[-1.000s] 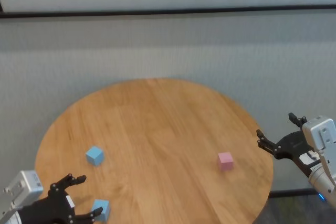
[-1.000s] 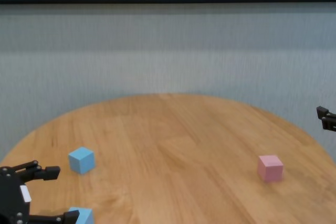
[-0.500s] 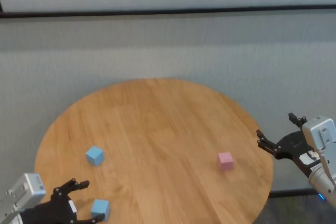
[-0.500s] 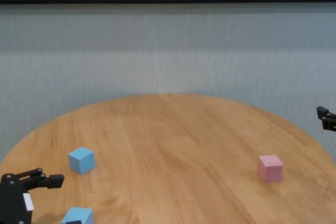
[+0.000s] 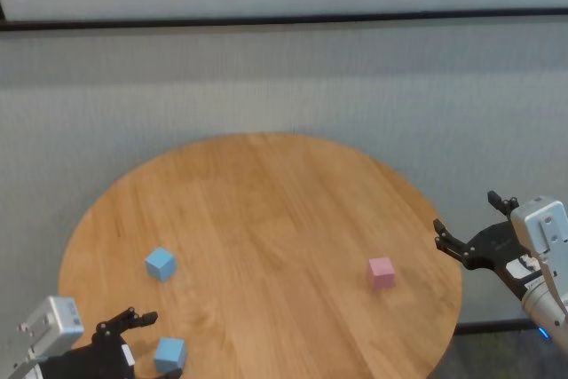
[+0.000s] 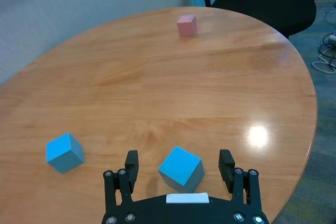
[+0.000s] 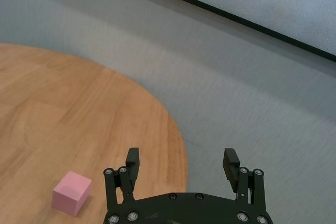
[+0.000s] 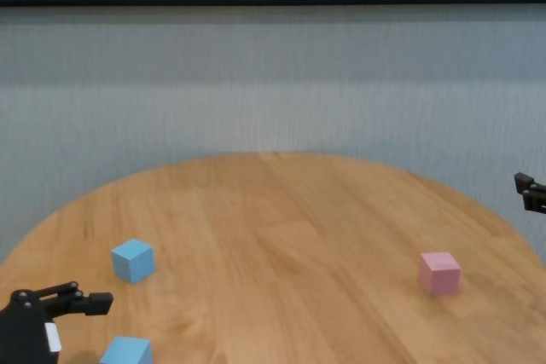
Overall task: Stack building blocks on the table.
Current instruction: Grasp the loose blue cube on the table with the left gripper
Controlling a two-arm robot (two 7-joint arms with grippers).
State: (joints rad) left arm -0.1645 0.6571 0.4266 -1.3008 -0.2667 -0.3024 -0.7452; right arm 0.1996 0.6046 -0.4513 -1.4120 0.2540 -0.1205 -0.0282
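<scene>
Left hand (image 6: 178, 163) open, table (image 5: 266, 193) edge

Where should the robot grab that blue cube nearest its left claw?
Probably across two opposite flat sides, coming from above. The near blue cube sits turned corner-on between the open left gripper fingers, so the wrist should rotate until the fingers meet faces, not edges.
</scene>
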